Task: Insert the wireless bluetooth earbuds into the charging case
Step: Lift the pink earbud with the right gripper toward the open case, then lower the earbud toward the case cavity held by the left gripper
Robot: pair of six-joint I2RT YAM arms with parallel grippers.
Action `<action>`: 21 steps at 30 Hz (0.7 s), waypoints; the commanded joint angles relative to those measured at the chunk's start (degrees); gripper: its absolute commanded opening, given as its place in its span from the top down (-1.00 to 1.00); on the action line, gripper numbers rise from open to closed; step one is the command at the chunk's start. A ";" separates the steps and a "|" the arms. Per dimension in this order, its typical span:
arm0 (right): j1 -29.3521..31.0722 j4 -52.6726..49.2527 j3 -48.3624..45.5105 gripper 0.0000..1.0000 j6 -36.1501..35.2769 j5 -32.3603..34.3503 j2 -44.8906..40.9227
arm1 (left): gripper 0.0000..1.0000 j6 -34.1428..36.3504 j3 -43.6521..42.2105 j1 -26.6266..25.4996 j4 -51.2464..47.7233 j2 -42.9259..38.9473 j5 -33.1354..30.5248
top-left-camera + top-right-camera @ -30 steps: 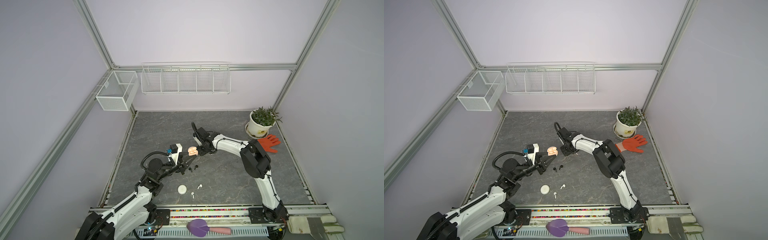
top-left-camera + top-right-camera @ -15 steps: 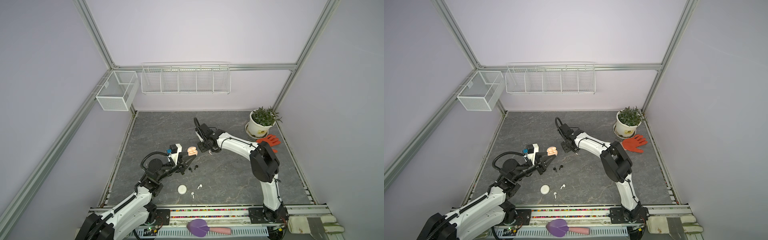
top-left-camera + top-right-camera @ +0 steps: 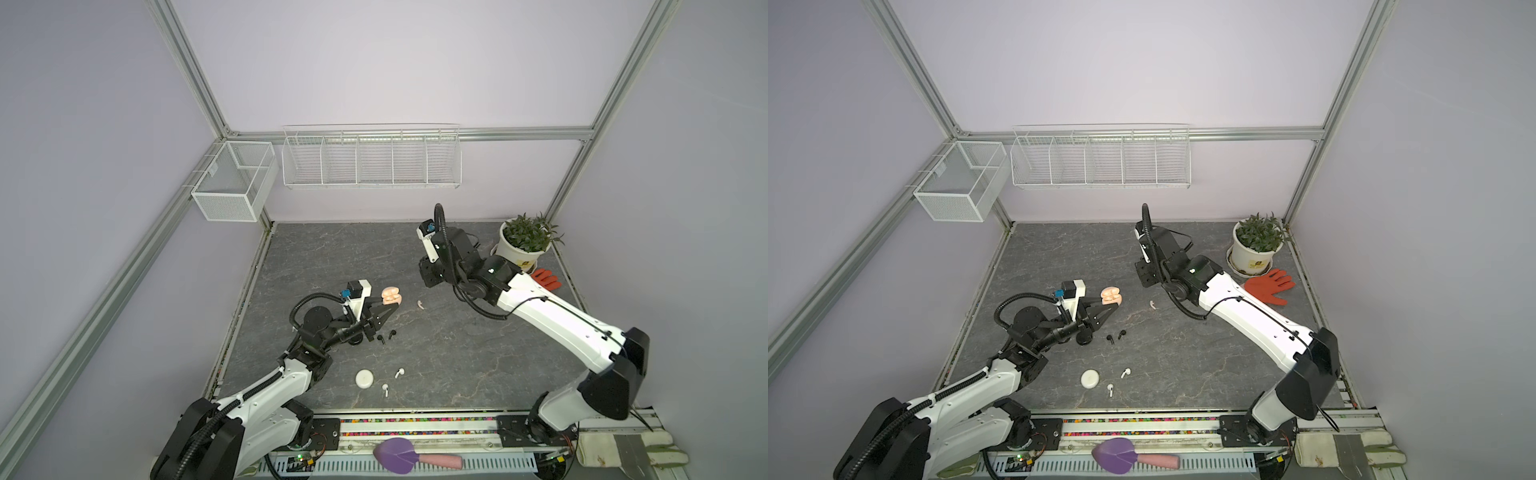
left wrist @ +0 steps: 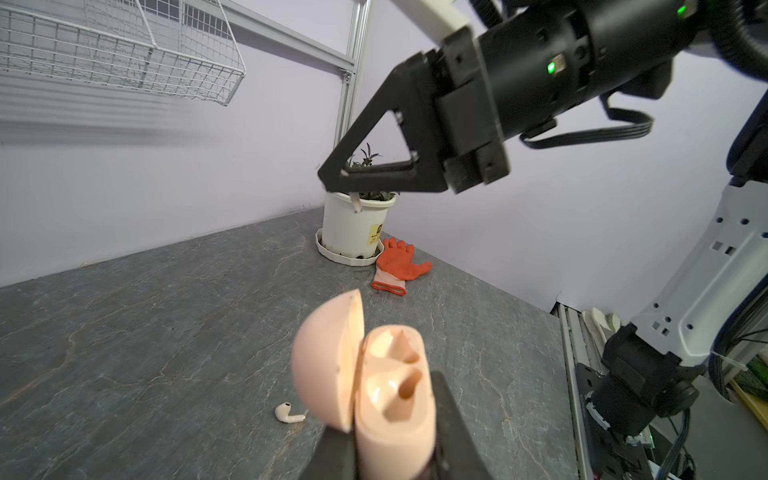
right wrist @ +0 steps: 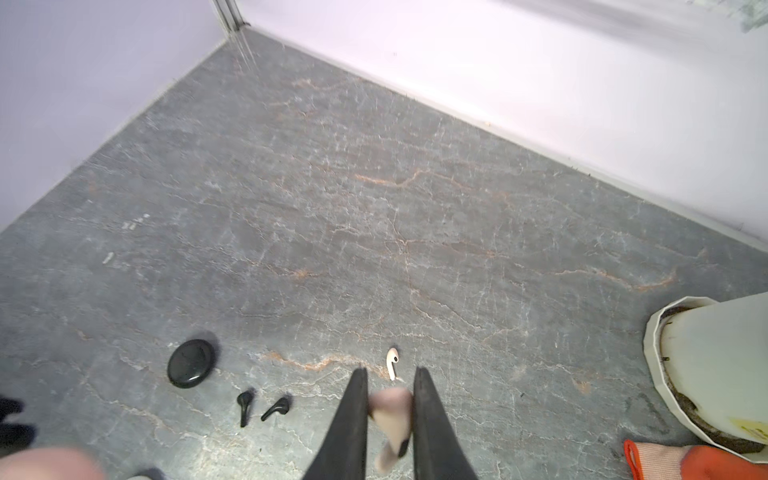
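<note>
While my left gripper (image 4: 395, 434) clamps the open pale pink case (image 4: 386, 374), my right gripper (image 5: 390, 386) pinches a pale pink earbud (image 5: 392, 415); the white pot's (image 4: 353, 224) yellow label (image 4: 375, 233) is illegible.

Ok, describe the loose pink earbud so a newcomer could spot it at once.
On the grey tabletop, find the open pink charging case in the left gripper. Beside it, toward the right arm, the loose earbud lies alone. It is pale pink, unlike the black pair and white pair nearer the front; the other pink earbud is up in the right gripper.
</note>
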 commanded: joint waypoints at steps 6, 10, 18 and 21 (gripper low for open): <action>6.89 7.21 -4.29 0.77 -0.89 1.57 -7.47 | 1.00 2.72 3.88 -0.03 6.34 4.83 2.93; 8.64 10.19 -6.29 0.77 0.87 -0.51 -8.86 | 1.00 4.67 3.34 -0.03 11.81 6.79 4.80; 12.51 18.36 -11.94 0.79 0.13 0.33 -10.94 | 1.00 -0.15 3.09 -0.02 28.71 15.65 6.94; 12.85 20.12 -13.44 0.80 -0.35 0.60 -11.97 | 1.00 -2.33 3.23 -0.02 33.82 18.74 7.43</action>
